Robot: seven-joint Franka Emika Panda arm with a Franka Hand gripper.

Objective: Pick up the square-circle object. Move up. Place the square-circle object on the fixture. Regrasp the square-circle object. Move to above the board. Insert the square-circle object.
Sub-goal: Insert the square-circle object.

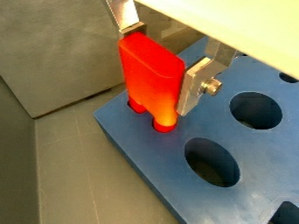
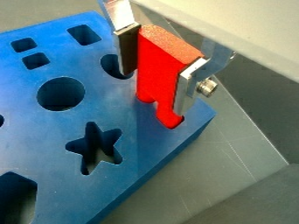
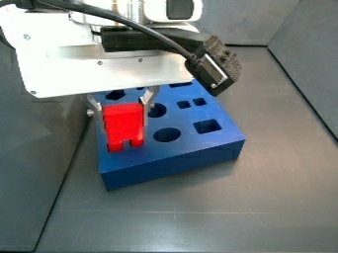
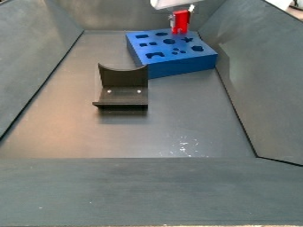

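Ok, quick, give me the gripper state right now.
Gripper: jaws shut on the square-circle object, held upright, pegs down, at the board near its corner.

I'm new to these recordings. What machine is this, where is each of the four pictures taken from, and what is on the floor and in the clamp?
This is a single robot arm ending in a two-finger gripper. Two pictures come from cameras on its wrist, looking down past the fingers, which are flat silver plates. The other two come from cameras fixed beside the work area, one close and one farther back.

On the grey floor sits the board, a thick blue slab with cut-out holes: a star, circles, squares. Nearer the farther camera stands the fixture, a small dark block with a curved recess, with nothing on it.

The gripper, above one end of the board, is shut on the red block, held upright with its two short pegs pointing down. In a wrist view the pegs appear to be at the board's holes; how deep they sit is unclear.
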